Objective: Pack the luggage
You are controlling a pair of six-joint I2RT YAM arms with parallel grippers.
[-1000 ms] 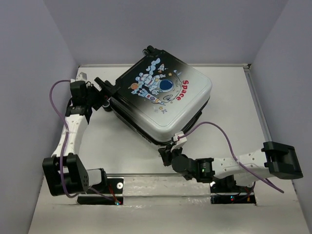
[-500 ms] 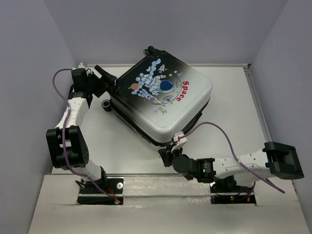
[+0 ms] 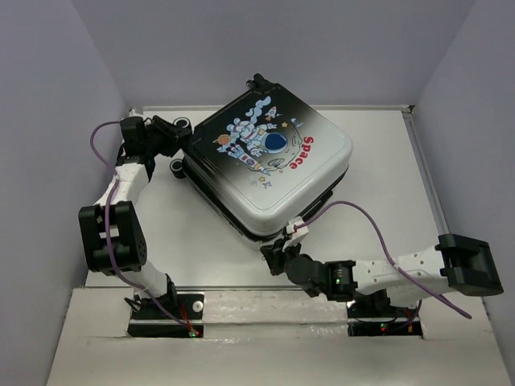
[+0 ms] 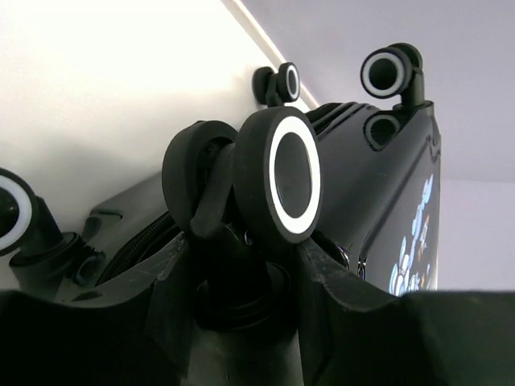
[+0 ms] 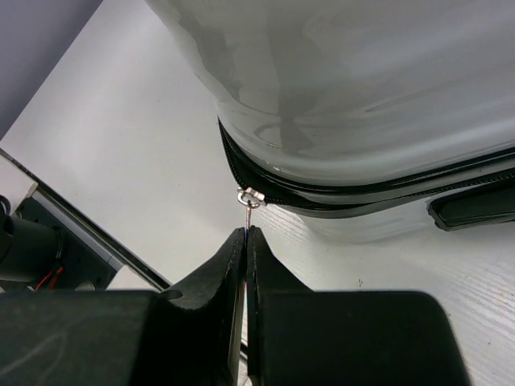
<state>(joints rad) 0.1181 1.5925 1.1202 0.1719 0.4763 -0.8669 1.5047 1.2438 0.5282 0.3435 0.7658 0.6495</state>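
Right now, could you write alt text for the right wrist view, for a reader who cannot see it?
The right gripper, fingers shut, pinches the small metal zipper pull at a corner of the luggage. Its glossy white shell fills the top of the view, with the dark zipper line beneath, above a white table.
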